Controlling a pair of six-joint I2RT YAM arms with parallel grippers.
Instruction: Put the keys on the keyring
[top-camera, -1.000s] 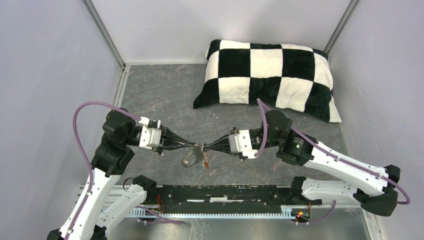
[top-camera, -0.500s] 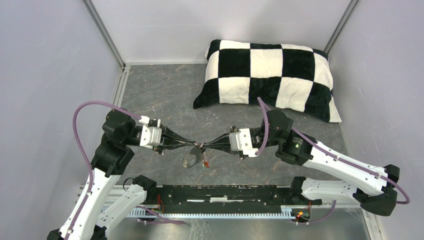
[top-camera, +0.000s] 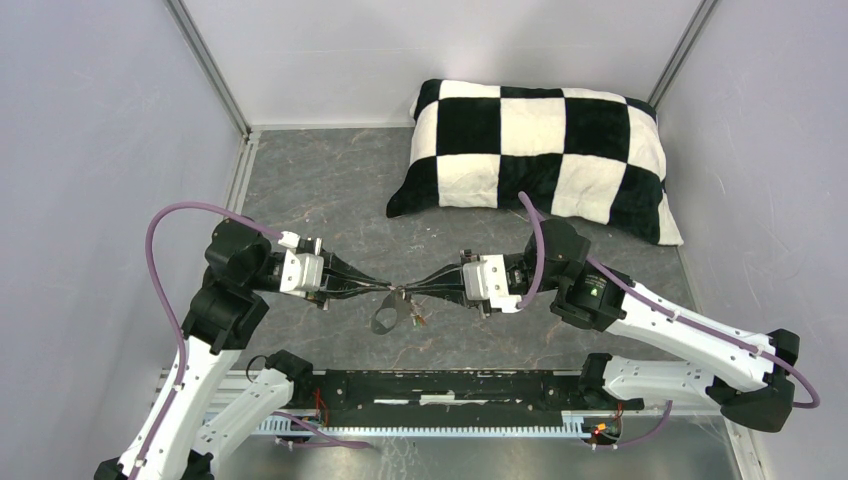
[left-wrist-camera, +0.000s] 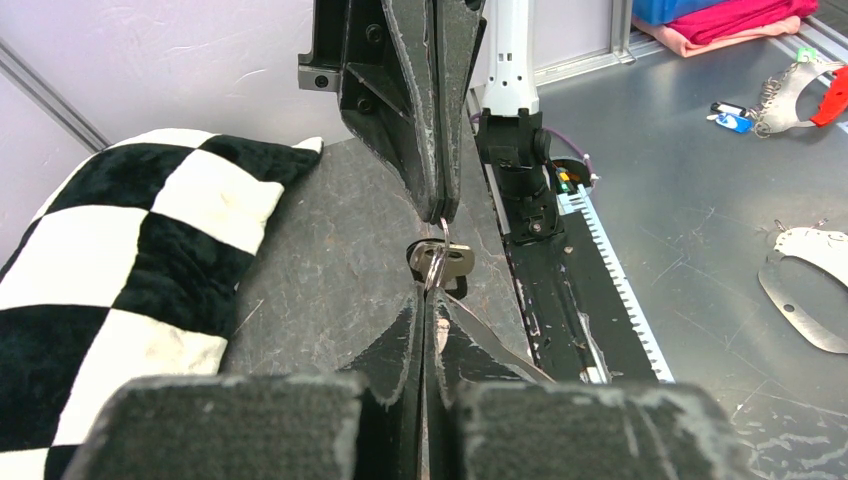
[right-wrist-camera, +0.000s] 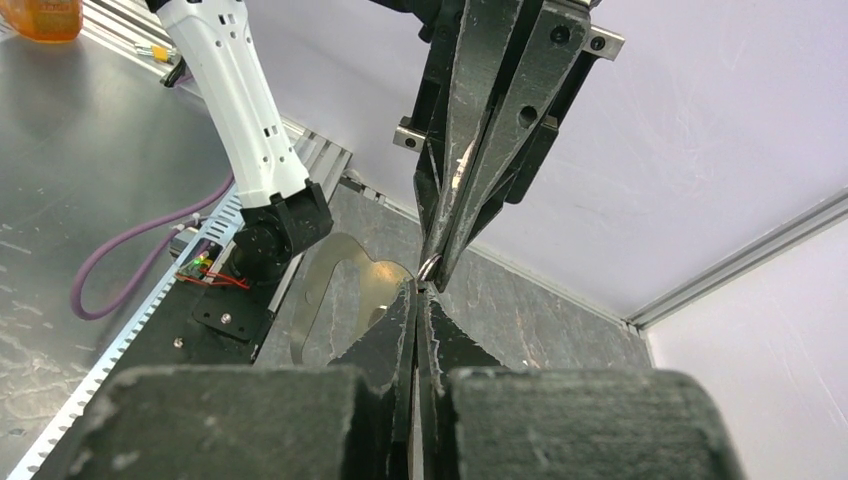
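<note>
Both arms meet tip to tip above the table (top-camera: 330, 190). The left gripper (top-camera: 385, 291) and right gripper (top-camera: 418, 291) have jaws pressed fully together on a small metal bunch; which one holds which piece, I cannot tell. The keyring (top-camera: 384, 318) hangs in the air just under the tips, with the keys (top-camera: 414, 319) beside it. Risk, imo: the pinch is very thin, so if one arm pulls or twists w/o the other following, the metal can slip and everything drops.
</note>
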